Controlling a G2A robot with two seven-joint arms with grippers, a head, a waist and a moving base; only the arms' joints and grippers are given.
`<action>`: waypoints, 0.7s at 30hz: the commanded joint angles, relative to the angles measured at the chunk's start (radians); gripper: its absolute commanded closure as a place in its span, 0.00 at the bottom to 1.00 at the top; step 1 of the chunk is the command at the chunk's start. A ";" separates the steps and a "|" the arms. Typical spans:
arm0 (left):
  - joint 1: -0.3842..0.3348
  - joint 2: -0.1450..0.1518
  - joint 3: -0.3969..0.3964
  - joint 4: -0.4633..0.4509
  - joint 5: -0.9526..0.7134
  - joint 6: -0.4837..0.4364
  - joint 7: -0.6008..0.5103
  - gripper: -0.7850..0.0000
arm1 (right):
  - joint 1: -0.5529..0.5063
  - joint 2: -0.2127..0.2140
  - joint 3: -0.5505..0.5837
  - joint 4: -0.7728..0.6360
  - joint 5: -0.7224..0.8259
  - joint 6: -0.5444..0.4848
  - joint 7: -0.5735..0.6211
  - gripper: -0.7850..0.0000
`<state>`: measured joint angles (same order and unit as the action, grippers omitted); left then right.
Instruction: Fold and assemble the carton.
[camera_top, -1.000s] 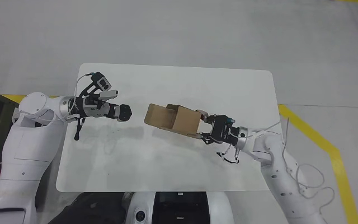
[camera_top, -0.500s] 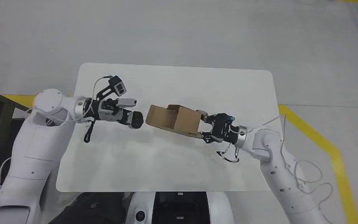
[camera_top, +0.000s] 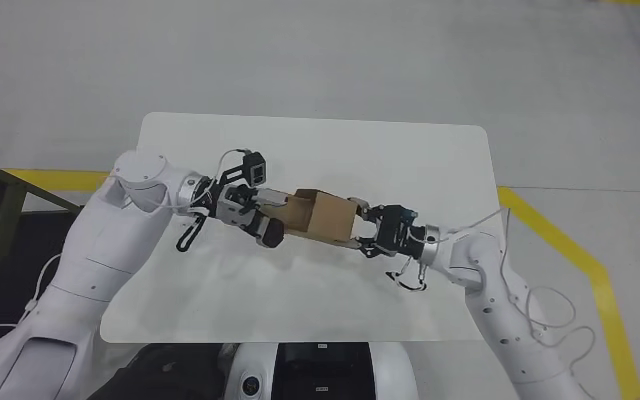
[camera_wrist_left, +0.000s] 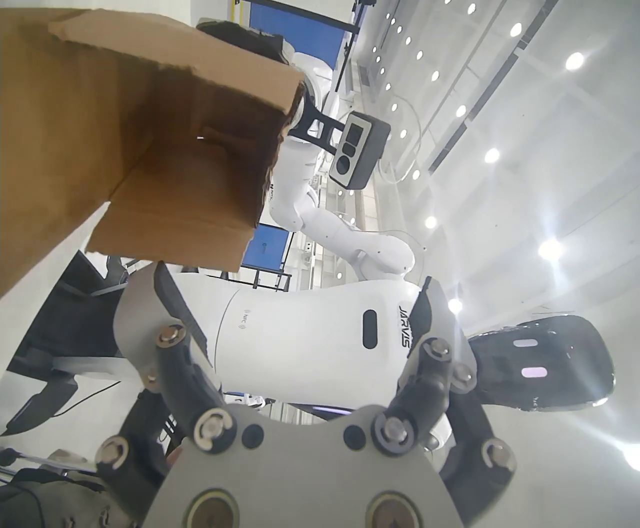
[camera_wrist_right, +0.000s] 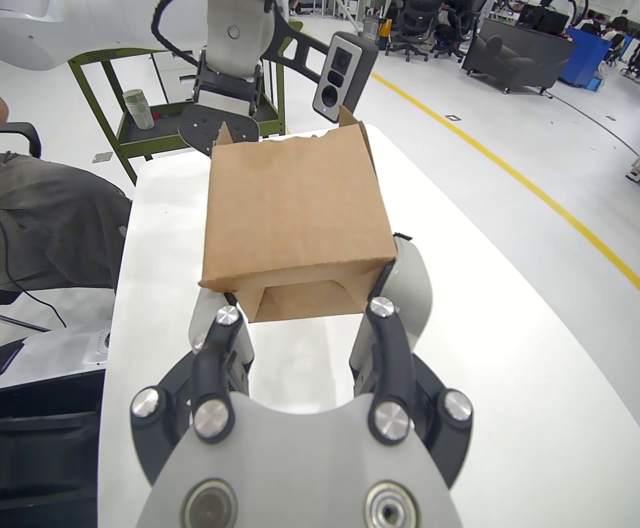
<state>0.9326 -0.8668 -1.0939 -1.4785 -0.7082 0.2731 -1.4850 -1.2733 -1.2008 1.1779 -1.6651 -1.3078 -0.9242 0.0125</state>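
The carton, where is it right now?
In the top view the carton is near the middle of the white table, gripped at one end by the right pincer, with the left pincer right at its other end.

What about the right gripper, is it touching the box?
Touching. In the right wrist view the right gripper clamps the box between its fingers, one against each side.

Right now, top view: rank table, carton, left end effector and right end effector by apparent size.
1. table, by far the largest.
2. carton.
3. left end effector and right end effector: both smaller than the carton and much alike, so no ranking between them.
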 joint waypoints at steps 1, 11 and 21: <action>-0.015 -0.006 0.021 0.028 -0.015 0.020 -0.003 0.00 | 0.000 0.001 -0.004 -0.005 -0.002 0.004 0.000 0.57; -0.004 -0.005 0.065 0.079 -0.212 0.143 0.081 0.00 | -0.003 0.004 -0.026 -0.017 -0.032 0.057 -0.018 0.55; 0.014 0.049 0.055 0.047 -0.327 0.129 0.067 0.00 | -0.010 0.008 -0.034 -0.014 -0.049 0.095 -0.038 0.55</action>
<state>0.9431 -0.8264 -1.0273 -1.4341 -1.0367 0.4023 -1.4178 -1.2828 -1.1928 1.1433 -1.6816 -1.3569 -0.8368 -0.0254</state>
